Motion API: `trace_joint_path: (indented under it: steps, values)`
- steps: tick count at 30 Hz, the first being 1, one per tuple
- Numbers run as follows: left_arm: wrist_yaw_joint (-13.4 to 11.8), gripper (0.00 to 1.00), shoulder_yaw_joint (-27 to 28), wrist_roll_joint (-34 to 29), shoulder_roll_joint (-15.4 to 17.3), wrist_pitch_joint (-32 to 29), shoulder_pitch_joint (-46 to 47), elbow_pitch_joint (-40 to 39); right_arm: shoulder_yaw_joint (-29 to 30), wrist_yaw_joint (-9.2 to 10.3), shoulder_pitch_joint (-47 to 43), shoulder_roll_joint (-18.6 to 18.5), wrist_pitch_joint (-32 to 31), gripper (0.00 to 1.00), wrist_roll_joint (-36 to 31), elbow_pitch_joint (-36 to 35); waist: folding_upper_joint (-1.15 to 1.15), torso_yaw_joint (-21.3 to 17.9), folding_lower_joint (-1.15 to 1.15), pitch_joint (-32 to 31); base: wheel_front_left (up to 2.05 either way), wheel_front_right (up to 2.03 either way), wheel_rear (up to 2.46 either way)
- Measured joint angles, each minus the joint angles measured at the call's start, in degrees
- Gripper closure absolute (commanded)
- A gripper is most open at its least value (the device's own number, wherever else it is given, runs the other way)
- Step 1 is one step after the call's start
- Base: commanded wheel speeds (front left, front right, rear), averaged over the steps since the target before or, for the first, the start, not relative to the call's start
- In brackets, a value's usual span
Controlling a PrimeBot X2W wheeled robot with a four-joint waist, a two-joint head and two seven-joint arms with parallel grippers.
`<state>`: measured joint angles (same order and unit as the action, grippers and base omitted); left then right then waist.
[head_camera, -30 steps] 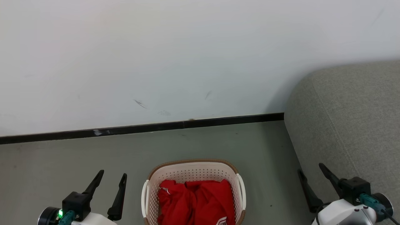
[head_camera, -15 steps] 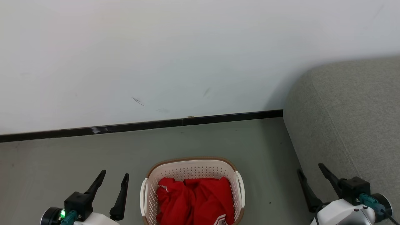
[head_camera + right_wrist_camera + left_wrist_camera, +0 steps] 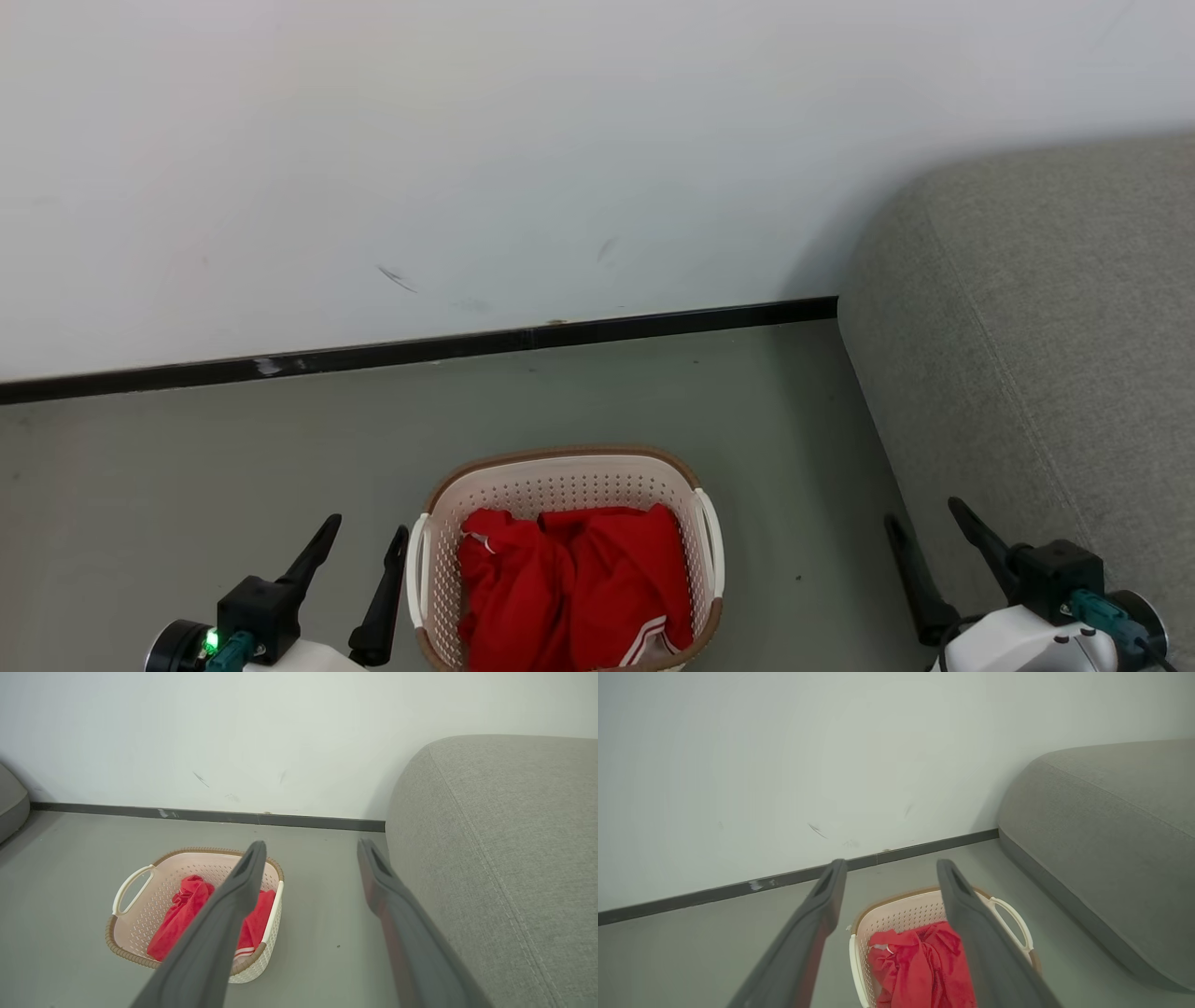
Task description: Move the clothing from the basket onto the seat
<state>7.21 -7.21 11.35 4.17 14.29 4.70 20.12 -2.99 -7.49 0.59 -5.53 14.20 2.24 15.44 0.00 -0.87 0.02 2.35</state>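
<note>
Two red garments, the clothing (image 3: 569, 583), lie bunched inside the basket (image 3: 560, 455) on the grey floor (image 3: 233, 467), white stripe trim showing at the near hem. To the robot's right stands the seat (image 3: 1055, 327), apart from the basket and bare of clothes. On either side of the basket, the left gripper (image 3: 367, 525) and the right gripper (image 3: 922, 511) wait with jaws spread wide, holding nothing; the left one's inner finger is just beside the basket's white handle, and the right hangs near the seat. Work appears to be at its opening step, the approach, with no garment lifted yet. Next, one gripper likely must drop into the basket, pinch a fold of soft fabric and raise it clear of the rim before swinging right. Compared with a second ago, the head camera has dipped, so the basket and the black skirting board (image 3: 420, 350) sit higher in view; the left gripper has edged closer to the basket, jaws unchanged.
</note>
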Motion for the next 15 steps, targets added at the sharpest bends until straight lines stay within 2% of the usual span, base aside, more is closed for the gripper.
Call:
trace_joint_path:
  steps: [9,15]
  values:
    - [0.00,0.00,-1.62,-0.41,-0.11,0.00,1.49,0.60,-0.11,0.00,-0.30,0.51,0.00,0.00,-0.01,-0.74,0.00,-0.61,0.00,2.85,0.00,0.00,0.00]
    - [0.01,0.00,-4.59,-0.40,-0.15,0.00,3.70,0.97,0.03,0.00,0.03,1.15,0.00,0.00,-1.02,-1.74,0.00,-1.13,0.00,5.33,0.00,0.00,0.00]
